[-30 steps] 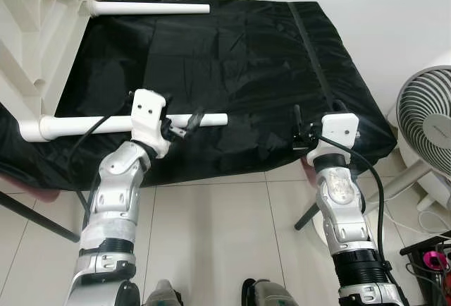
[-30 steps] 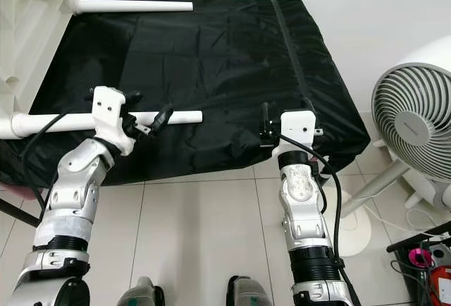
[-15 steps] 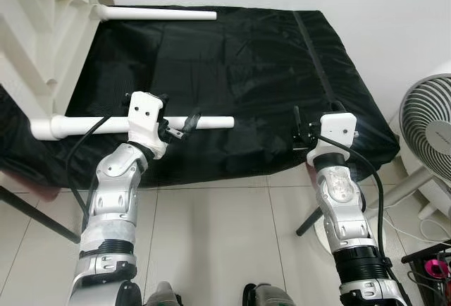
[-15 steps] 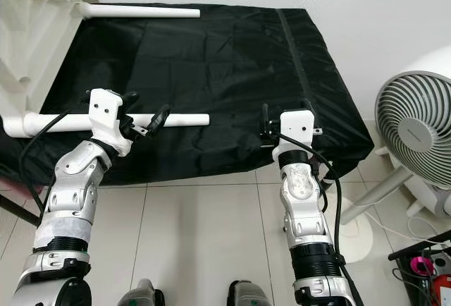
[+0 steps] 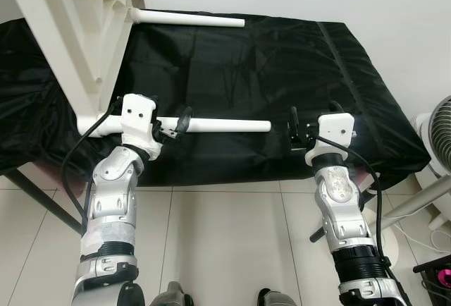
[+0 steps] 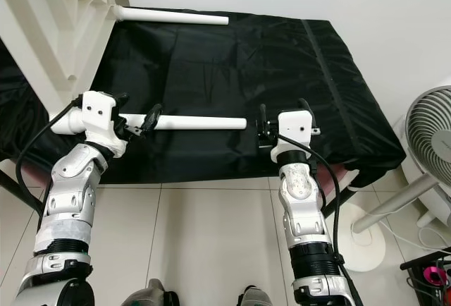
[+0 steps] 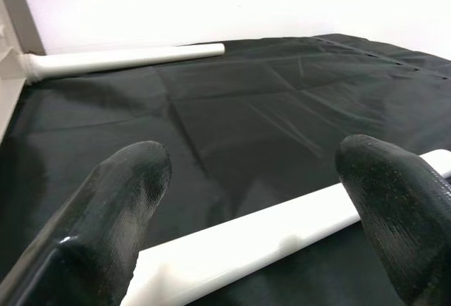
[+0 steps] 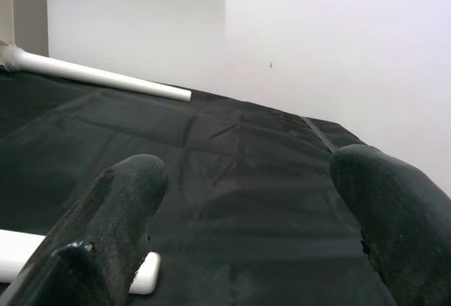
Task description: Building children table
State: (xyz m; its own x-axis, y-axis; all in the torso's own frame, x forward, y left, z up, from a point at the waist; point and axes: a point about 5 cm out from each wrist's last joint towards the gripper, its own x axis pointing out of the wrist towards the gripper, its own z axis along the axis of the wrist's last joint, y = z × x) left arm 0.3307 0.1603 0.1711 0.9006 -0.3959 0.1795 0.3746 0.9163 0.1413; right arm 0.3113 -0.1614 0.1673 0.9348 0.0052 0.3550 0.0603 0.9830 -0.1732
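The white children's table (image 5: 67, 31) lies tipped on its side on the black cloth (image 5: 282, 73), so its legs stick out level and can be reached from the front. The near leg (image 5: 218, 124) runs out from the tabletop along the cloth's front edge; the far leg (image 5: 190, 18) runs parallel near the wall. The left gripper (image 5: 173, 124) sits over the near leg close to the tabletop, fingers (image 7: 120, 200) spread to either side without pinching it, likely ready to steady or turn it. The right gripper (image 5: 294, 128) waits just past the near leg's free end, fingers (image 8: 113, 214) spread and empty.
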